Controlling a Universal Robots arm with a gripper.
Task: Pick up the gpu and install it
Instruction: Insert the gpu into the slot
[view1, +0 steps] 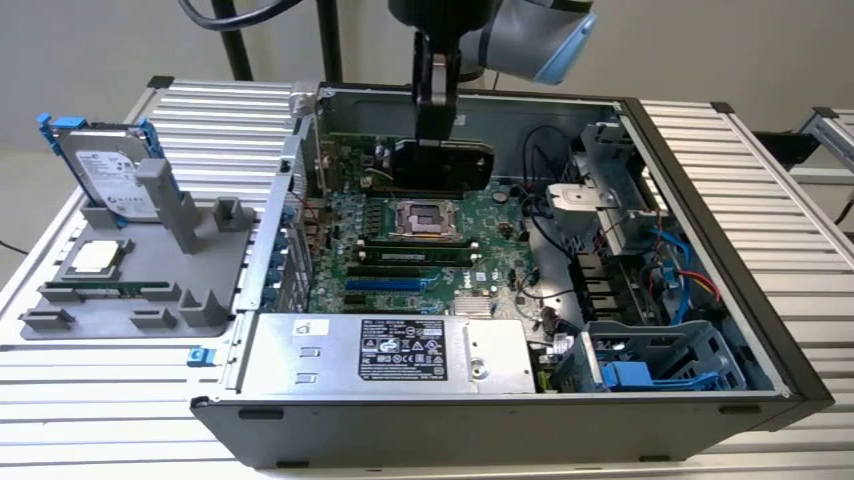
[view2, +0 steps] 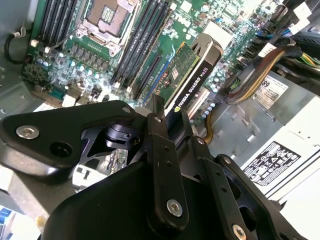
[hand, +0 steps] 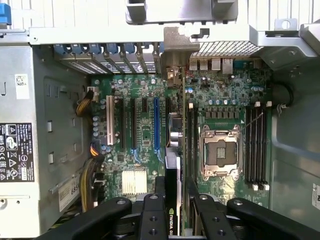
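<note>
**Card held over the open case**

In the upper middle of the exterior view, the arm (view1: 534, 35) reaches down into the open case (view1: 747, 330), and its gripper (view1: 437, 135) pinches the gpu (view1: 441, 165) by its upper edge. The card hangs upright above the motherboard (view1: 427, 270), just above the empty CPU socket (view1: 430, 217), with its black shroud facing the camera. Whether its lower edge touches the board cannot be told.

In the second wrist view, the gripper (view2: 172, 132) sits at lower centre, its black fingers (view2: 159, 150) pressed against both faces of the gpu (view2: 192, 82), which runs up toward the upper right of the frame, green board on one side and black shroud on the other.

In the first wrist view, the gripper (hand: 172, 200) is at bottom centre with the gpu (hand: 172, 172) seen edge-on between its fingers, above the board between the blue slot (hand: 156, 122) and the socket (hand: 219, 152).

At the left of the exterior view, a hard drive (view1: 110, 170) in a blue frame stands on a grey holder (view1: 134, 290) outside the case. The power supply (view1: 387, 355) fills the case's lower part.
</note>
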